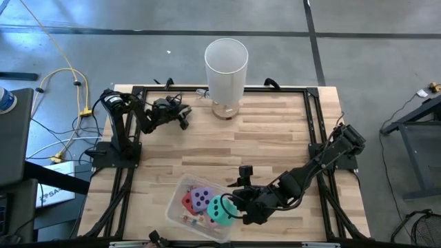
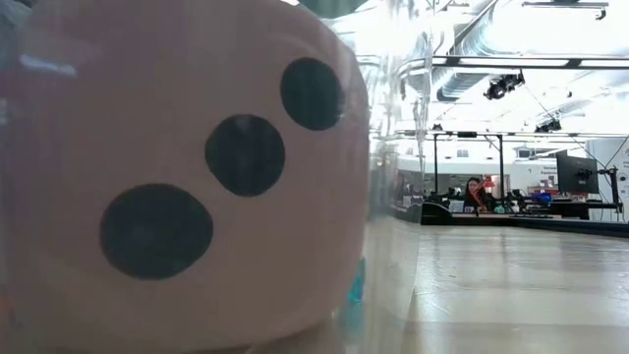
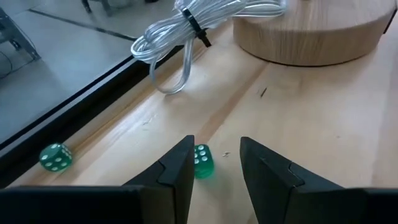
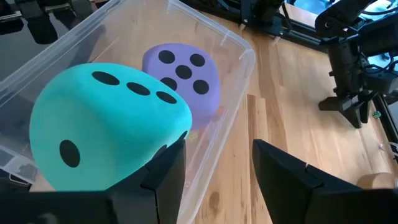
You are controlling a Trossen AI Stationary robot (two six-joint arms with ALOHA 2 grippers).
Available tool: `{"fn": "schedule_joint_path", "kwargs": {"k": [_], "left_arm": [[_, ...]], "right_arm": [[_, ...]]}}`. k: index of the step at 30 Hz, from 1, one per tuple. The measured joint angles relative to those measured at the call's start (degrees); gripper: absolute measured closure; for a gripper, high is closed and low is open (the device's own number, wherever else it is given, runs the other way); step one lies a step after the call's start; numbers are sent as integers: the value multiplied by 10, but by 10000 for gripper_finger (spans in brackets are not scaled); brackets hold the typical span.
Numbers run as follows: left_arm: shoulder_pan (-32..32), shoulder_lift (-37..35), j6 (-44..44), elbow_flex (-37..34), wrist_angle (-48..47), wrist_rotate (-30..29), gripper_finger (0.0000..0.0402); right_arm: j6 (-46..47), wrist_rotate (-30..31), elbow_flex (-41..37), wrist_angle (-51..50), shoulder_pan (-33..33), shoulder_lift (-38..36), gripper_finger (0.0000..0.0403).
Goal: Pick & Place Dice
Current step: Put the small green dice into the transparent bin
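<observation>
We see the four foam dice gathered in a clear plastic bin [image 1: 180, 207] at the near edge of the wooden table [image 1: 275, 145]: the red die [image 1: 187, 201], the purple die [image 1: 202, 198], the teal die [image 1: 220, 209] and, partly hidden beneath it, the pink die [image 1: 215, 223]. The right gripper [image 1: 236, 207] reaches over the bin's rim beside the teal die; its fingers [image 4: 163, 174] stand apart with nothing between them, one just beside the teal die [image 4: 106, 127]. The right wrist view gives a closer look — a row of three pips on the teal die's top, one on its side, and five pips on the purple die [image 4: 183, 78] behind it. The low view is filled by the pink die [image 2: 177, 177], three dark pips on a diagonal, pressed close to the bin wall. The left gripper [image 1: 183, 117] reaches low toward a small green die at the far side near a white cylinder [image 1: 226, 65] on a wooden base; its wrist view shows parted, empty fingers [image 3: 171, 174], a coiled cable and — unseen from above — two small green dice [image 3: 203, 160].
</observation>
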Motion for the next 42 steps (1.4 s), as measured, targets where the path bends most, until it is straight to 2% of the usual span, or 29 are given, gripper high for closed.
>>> {"fn": "schedule_joint_path", "kwargs": {"k": [17,24,30,33,38,42], "left_arm": [[-12,0,-13,16,-25,-32,279],[-12,0,-9,16,-25,-36,304],[-11,0,36,17,-34,-36,308],[-15,0,40,17,-35,-60,329],[-24,-1,42,17,-37,-131,392],[-29,-1,62,17,-42,-144,400]], "right_arm": [[7,-2,0,3,0,0,227],[11,-3,0,2,0,1,227],[11,-3,0,2,0,1,227],[15,-3,0,2,0,1,227],[17,-13,0,2,0,1,227],[17,-15,0,2,0,1,227]]}}
